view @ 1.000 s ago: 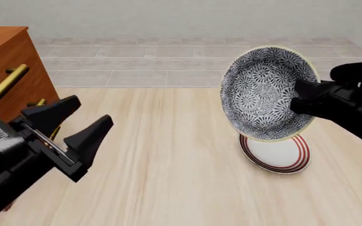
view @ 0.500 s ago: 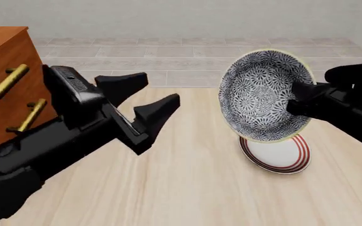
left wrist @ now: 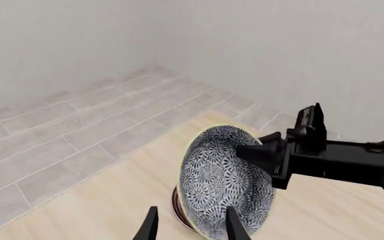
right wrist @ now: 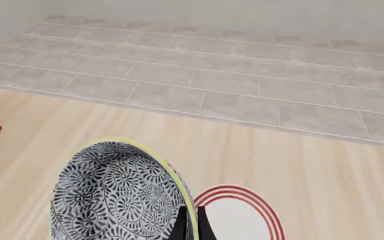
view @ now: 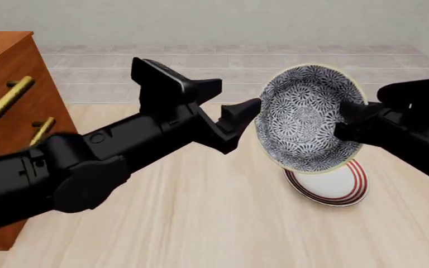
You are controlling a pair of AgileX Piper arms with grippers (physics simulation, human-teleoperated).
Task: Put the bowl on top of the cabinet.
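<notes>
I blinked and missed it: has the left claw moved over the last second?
Yes. The left claw swung away from the cabinet, across the table towards the bowl, almost reaching its rim.

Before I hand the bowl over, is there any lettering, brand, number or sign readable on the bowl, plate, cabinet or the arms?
None: no words, numbers or signs can be read in any view.
The bowl carries only a black-and-white floral pattern.
The plate carries only red rings.
The cabinet shows plain wood and brass handles.
The left gripper and right gripper are plain black.
</notes>
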